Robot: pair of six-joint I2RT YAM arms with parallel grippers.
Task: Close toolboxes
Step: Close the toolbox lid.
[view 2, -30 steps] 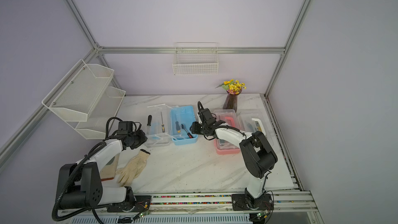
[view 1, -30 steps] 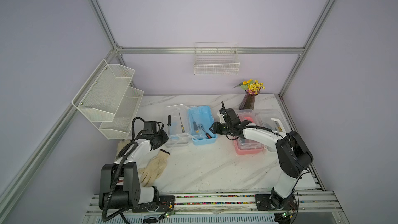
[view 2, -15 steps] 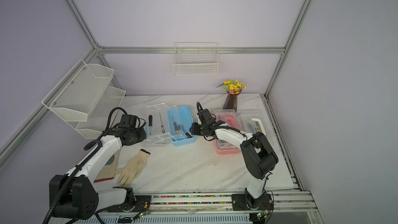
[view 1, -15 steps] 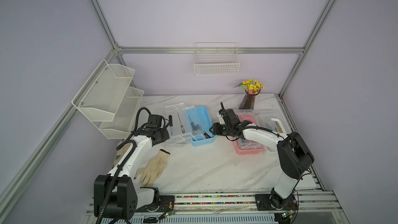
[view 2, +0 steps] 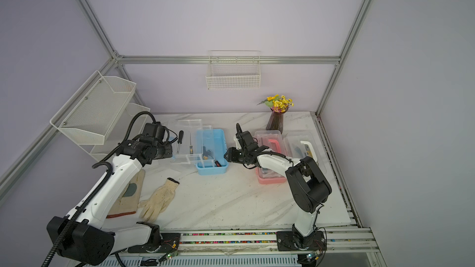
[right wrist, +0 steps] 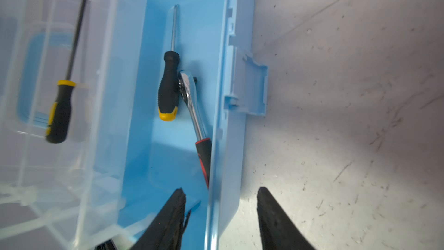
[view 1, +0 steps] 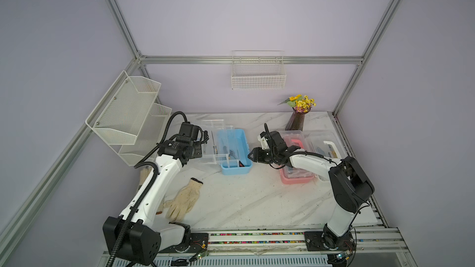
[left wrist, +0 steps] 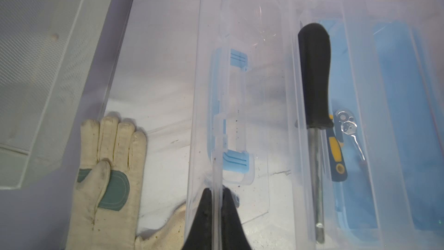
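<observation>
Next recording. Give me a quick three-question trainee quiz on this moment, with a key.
1. True or false: the left gripper is shut on the blue toolbox's clear lid.
2. The right gripper straddles a wall of: A) the white toolbox, B) the blue toolbox base, C) a wire basket.
3. What stands behind the pink toolbox, toward the back wall?
Key: 1 true; 2 B; 3 a vase of yellow flowers.
</observation>
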